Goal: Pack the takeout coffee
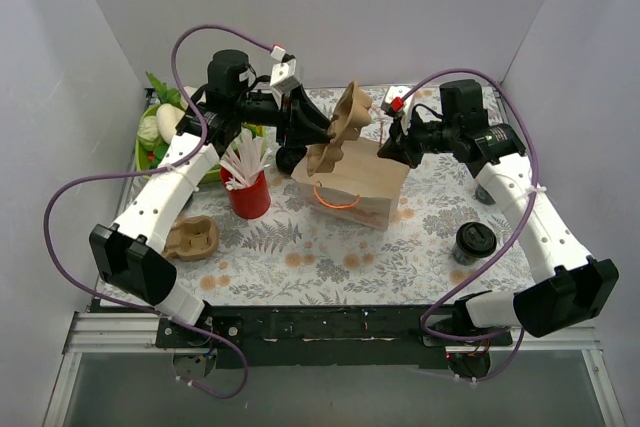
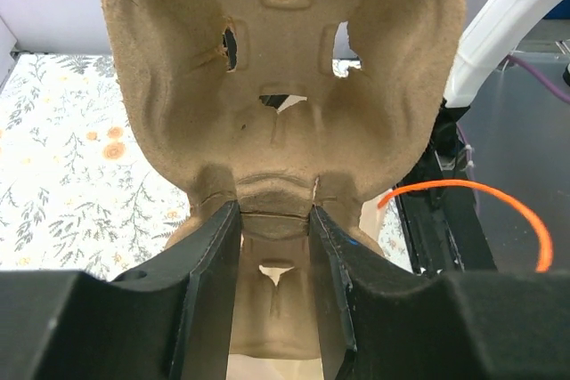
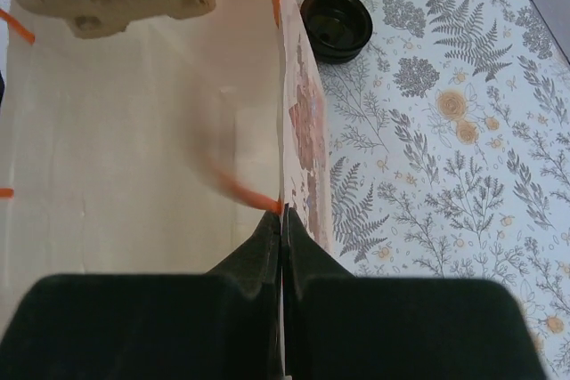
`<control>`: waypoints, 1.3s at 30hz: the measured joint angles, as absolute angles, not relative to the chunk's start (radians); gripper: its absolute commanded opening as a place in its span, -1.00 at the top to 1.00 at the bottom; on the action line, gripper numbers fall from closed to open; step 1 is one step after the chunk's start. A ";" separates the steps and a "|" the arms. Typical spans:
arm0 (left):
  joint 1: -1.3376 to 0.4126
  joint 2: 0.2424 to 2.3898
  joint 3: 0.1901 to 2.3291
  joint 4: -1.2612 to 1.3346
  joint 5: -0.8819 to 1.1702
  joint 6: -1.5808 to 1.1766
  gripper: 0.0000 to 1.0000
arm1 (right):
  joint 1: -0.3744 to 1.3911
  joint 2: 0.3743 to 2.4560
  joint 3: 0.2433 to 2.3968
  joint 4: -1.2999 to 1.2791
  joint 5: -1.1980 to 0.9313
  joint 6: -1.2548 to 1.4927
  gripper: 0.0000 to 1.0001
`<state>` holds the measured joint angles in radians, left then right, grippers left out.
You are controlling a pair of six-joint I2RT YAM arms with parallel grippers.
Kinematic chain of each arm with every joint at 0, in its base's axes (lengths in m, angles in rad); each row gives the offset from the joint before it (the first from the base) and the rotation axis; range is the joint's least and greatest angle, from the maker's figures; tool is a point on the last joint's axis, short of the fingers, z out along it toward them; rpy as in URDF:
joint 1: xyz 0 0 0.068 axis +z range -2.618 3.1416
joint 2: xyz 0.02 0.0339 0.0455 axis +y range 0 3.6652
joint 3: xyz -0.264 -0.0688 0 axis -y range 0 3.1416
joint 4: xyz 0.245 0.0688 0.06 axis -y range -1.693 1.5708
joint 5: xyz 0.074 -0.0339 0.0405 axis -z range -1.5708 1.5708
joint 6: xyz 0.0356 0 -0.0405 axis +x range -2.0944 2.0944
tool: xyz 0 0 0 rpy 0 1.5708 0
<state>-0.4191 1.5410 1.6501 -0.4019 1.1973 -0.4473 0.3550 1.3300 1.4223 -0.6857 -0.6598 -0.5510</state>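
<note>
White walls (image 1: 320, 7) around a floral-patterned table (image 1: 300, 252)

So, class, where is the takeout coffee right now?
In the top view, the takeout coffee stands near the front right, beside the right arm, right of the paper bag.

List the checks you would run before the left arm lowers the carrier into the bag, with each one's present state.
1. Left gripper clamps the carrier: ok.
2. Right gripper pinches the bag at its rim: ok.
3. Bag mouth open under the carrier: ok.
4. Coffee lidded and upright: ok.
5. Coffee seated in the carrier: not ok; it stands on the table, apart from the bag.
6. Bag floor free of other things: cannot tell.
</note>
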 measured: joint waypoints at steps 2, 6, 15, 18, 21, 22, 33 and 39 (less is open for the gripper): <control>-0.423 1.537 1.605 -0.384 1.196 -0.422 1.00 | 0.355 1.334 1.422 -0.687 -0.667 -0.535 0.97; -0.445 1.532 1.533 -0.360 1.182 -0.383 1.00 | 0.355 1.351 1.423 -0.686 -0.702 -0.500 0.97; -0.495 1.530 1.561 -0.476 1.141 -0.179 1.00 | 0.355 1.381 1.425 -0.687 -0.741 -0.462 0.97; -0.503 1.530 1.590 -0.574 1.114 -0.079 1.00 | 0.355 1.381 1.431 -0.694 -0.739 -0.450 0.97; -0.509 1.530 1.603 -0.667 1.075 0.013 1.00 | 0.355 1.381 1.439 -0.701 -0.739 -0.447 0.97; -0.511 1.531 1.608 -0.702 1.060 0.044 1.00 | 0.355 1.381 1.442 -0.704 -0.739 -0.447 0.97; -0.595 1.631 1.741 -1.035 0.905 0.328 1.00 | 0.355 1.397 1.485 -0.756 -0.722 -0.447 0.97; -0.640 1.648 1.742 -1.106 0.826 0.404 1.00 | 0.355 1.404 1.485 -0.758 -0.722 -0.429 0.97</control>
